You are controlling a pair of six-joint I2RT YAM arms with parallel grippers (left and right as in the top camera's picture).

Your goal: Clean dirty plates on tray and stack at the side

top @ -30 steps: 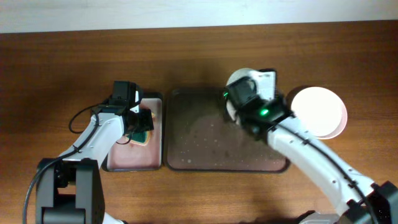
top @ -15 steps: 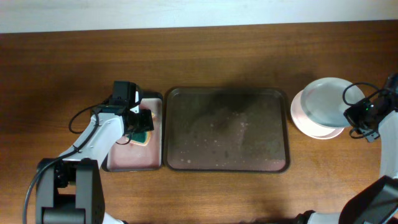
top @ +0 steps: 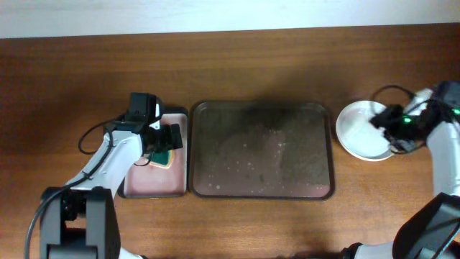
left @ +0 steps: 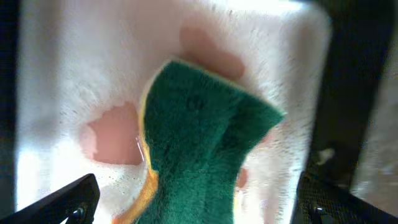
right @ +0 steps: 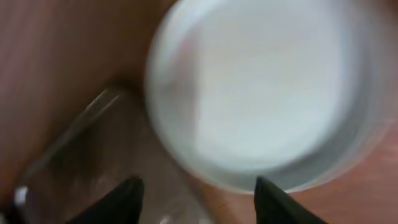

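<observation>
White plates sit stacked on the table right of the dark tray, whose floor carries only specks and smears. My right gripper hovers over the stack's right part, open and holding nothing. In the right wrist view the blurred plates lie just beyond my right gripper. A green sponge with a yellow layer lies on the foamy pink tray. My left gripper stands wide open around its near end, fingers clear of it. From overhead the sponge lies under my left gripper.
The pink tray lies directly left of the dark tray, their rims almost touching. A corner of the dark tray shows in the right wrist view. Bare wooden table surrounds both trays, and the right arm's cable loops above the plates.
My right arm swung from the dark tray's back edge to the right with a white plate, set it on the stack and opened. My left gripper opened wider over the sponge.
</observation>
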